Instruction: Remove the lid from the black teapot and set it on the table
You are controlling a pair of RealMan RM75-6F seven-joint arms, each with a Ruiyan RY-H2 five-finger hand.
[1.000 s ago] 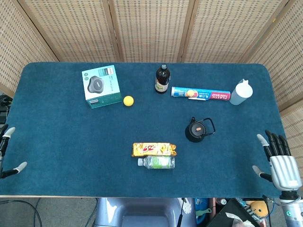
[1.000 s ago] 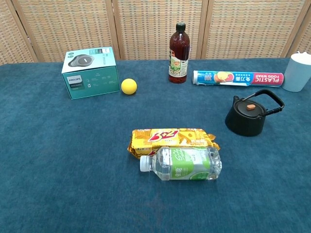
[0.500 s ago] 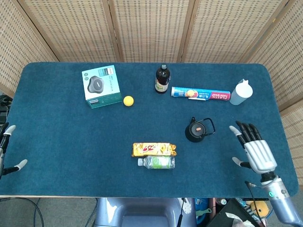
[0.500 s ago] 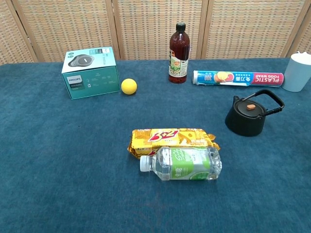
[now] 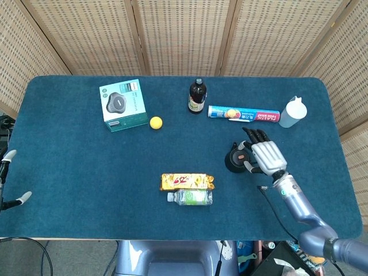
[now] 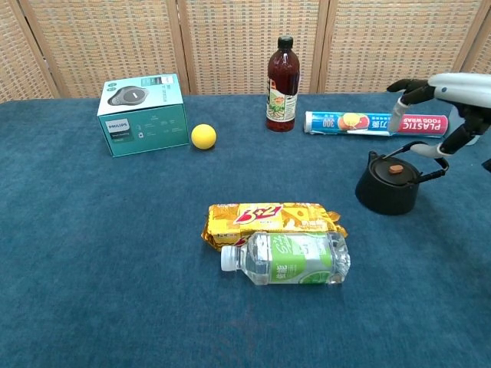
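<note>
The black teapot [image 5: 234, 159] stands right of the table's middle, its lid with an orange knob [image 6: 395, 169] in place. My right hand [image 5: 264, 155] hovers just right of the pot and over its handle, fingers spread and holding nothing. In the chest view this right hand [image 6: 453, 96] hangs above and to the right of the teapot [image 6: 386, 192], not touching the lid. Only the fingertips of my left hand [image 5: 11, 178] show at the left table edge, apart and empty.
A snack pack [image 5: 187, 181] and a lying water bottle [image 5: 191, 197] sit front centre. At the back stand a teal box [image 5: 122, 105], a yellow ball [image 5: 156, 122], a dark bottle [image 5: 196, 96], a plastic-wrap box [image 5: 243, 114] and a white bottle [image 5: 292, 112].
My right hand has swept from the front right table edge up and leftward to the teapot's handle. The left hand and the teapot have stayed put.
</note>
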